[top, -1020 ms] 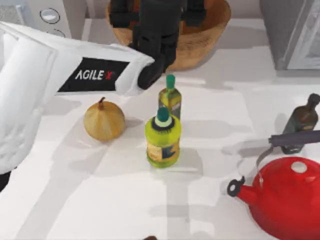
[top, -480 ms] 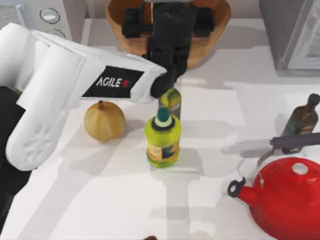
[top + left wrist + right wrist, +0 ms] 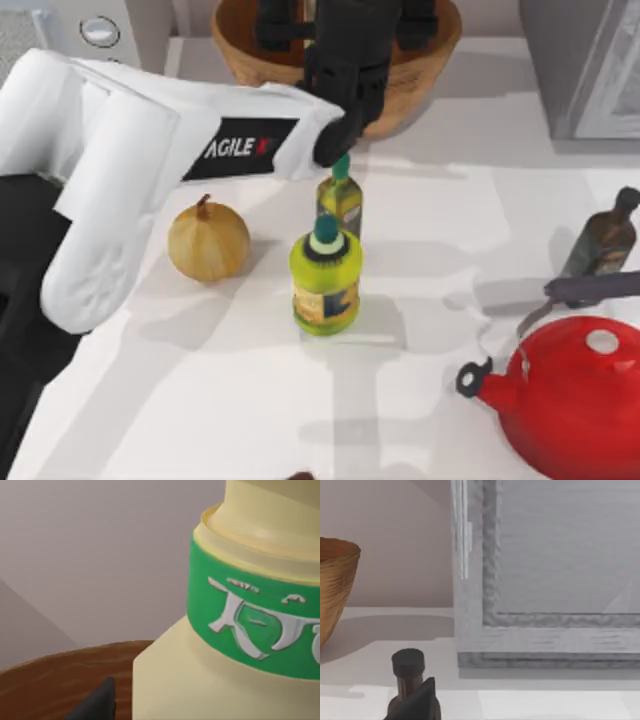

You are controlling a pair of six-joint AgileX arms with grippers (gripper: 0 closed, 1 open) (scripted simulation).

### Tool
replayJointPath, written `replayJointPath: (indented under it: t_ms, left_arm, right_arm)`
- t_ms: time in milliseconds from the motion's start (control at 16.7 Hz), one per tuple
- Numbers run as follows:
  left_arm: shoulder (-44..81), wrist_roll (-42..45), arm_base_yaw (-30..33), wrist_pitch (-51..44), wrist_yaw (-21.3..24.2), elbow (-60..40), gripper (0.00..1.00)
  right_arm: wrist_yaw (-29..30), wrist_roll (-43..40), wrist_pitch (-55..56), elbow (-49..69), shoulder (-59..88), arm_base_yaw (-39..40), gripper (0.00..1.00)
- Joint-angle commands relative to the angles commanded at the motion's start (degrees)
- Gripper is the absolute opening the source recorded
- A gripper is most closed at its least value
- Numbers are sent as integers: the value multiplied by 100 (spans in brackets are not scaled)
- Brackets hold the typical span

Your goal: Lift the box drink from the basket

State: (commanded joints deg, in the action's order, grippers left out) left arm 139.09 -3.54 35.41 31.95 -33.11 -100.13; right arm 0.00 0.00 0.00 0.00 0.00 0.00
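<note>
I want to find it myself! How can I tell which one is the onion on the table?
Start at the big brown basket at the far edge of the white table. Come toward the near edge, past the white left arm, to the round thing left of the yellow-green bottle. The onion is golden-tan with a little stem, and it has no cap or label like the bottles.

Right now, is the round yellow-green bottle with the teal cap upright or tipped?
Upright: the round yellow-green bottle stands on its base, teal cap uppermost.
</note>
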Motion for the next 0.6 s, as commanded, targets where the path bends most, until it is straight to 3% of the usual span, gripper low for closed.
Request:
replayJointPath:
  t_ms: [480,600]
  left_arm:
    - [510,-2,-176,-181,187,-653,100]
    - [510,-2,-176,-181,187,-653,85]
  right_arm:
    - [0,0,0,0,0,0,100]
    - [0,0,0,0,0,0,100]
